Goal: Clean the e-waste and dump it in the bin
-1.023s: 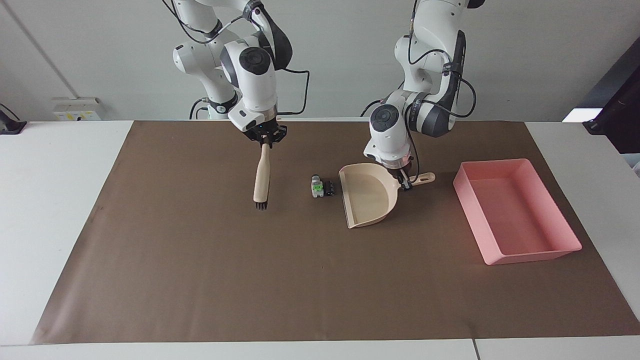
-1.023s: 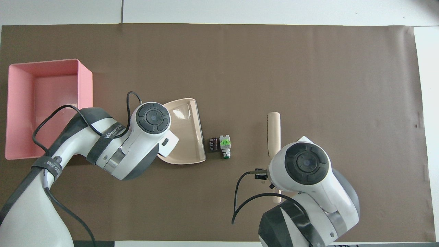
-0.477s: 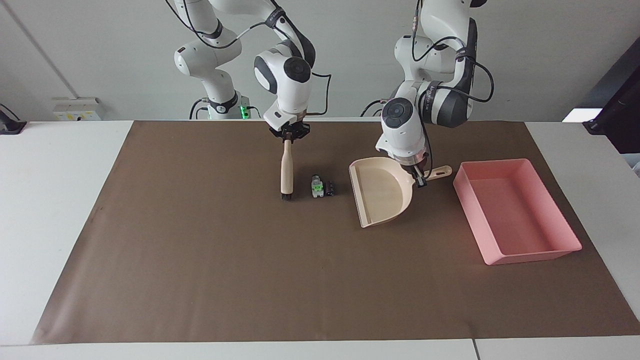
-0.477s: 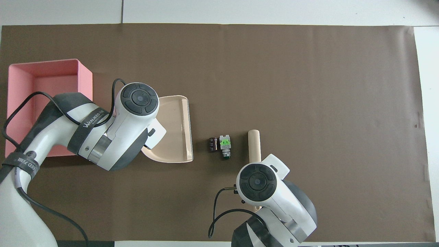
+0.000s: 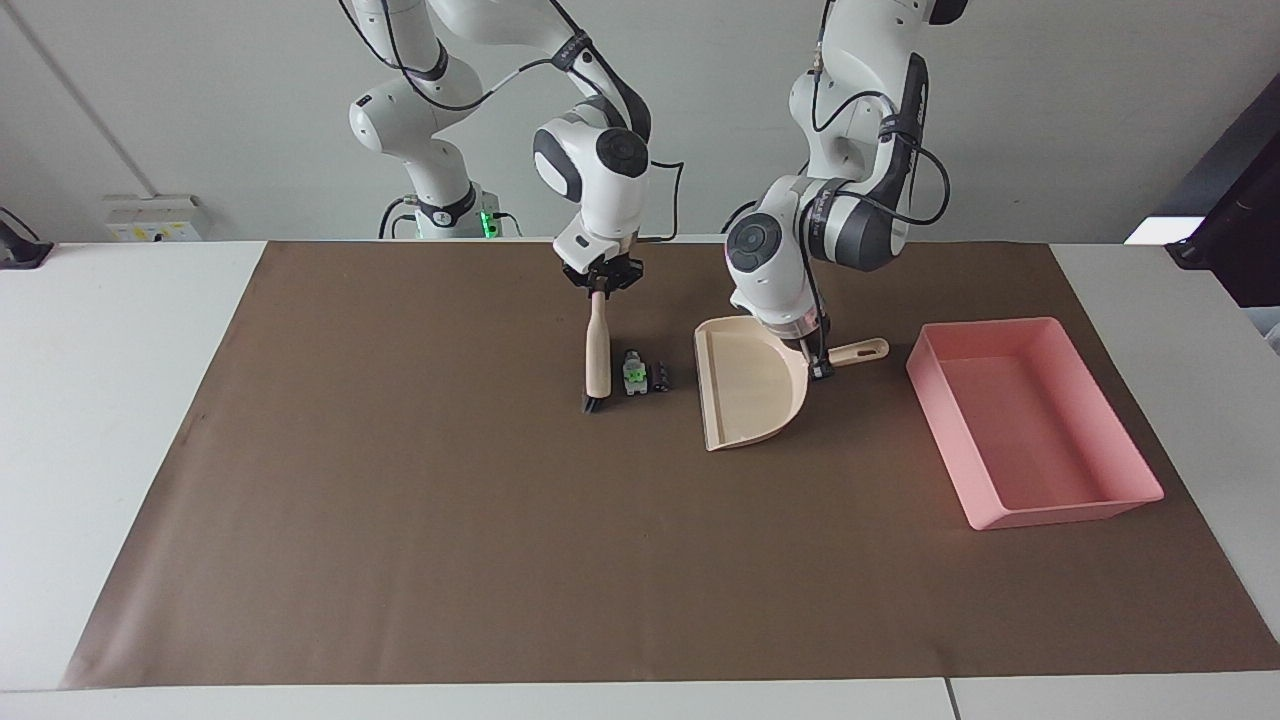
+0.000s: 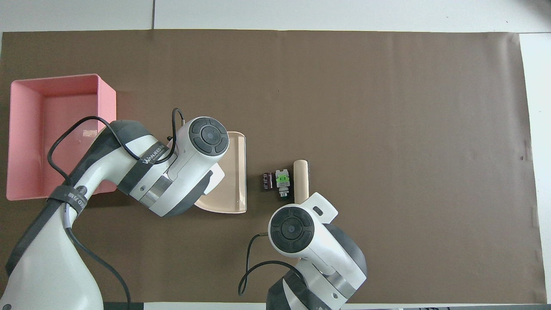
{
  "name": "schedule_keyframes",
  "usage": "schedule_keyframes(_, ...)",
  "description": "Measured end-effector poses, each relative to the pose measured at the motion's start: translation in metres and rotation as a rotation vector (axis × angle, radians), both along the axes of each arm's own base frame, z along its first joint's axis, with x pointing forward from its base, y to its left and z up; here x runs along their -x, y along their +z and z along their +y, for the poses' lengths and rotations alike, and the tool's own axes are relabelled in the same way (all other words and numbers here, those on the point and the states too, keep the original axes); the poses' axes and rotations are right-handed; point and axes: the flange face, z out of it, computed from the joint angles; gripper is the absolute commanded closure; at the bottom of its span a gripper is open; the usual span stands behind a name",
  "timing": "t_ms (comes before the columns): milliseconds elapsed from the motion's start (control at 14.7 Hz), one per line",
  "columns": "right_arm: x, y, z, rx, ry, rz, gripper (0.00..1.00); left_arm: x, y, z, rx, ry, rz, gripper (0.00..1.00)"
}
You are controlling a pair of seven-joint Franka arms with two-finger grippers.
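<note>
A matt brown paper sheet (image 5: 400, 520) covers the smooth white tabletop (image 5: 110, 400). The bin (image 5: 1030, 420) looks like smooth pink plastic with a slight sheen. The dustpan (image 5: 750, 390) is beige plastic, faintly glossy inside. The brush (image 5: 597, 350) has a pale, wood-like matt handle and dark bristles. Both arms wear glossy white shells.

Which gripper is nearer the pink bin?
Left. The left gripper is shut on the dustpan handle, beside the bin. The right gripper holds the brush beside the e-waste, with the dustpan between it and the bin.
</note>
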Motion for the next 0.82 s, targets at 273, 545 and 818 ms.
schedule_keyframes(273,0.001,-0.011,0.035,-0.075,-0.001,-0.031,1.00,0.004,0.000,-0.005,-0.008,-0.001,-0.003,1.00)
schedule_keyframes(545,0.000,-0.015,0.066,-0.317,-0.071,0.000,1.00,0.004,0.000,-0.004,-0.015,-0.002,-0.004,1.00)
schedule_keyframes(818,-0.013,0.016,0.103,-0.496,-0.118,0.030,1.00,0.005,-0.002,-0.004,-0.018,-0.002,-0.002,1.00)
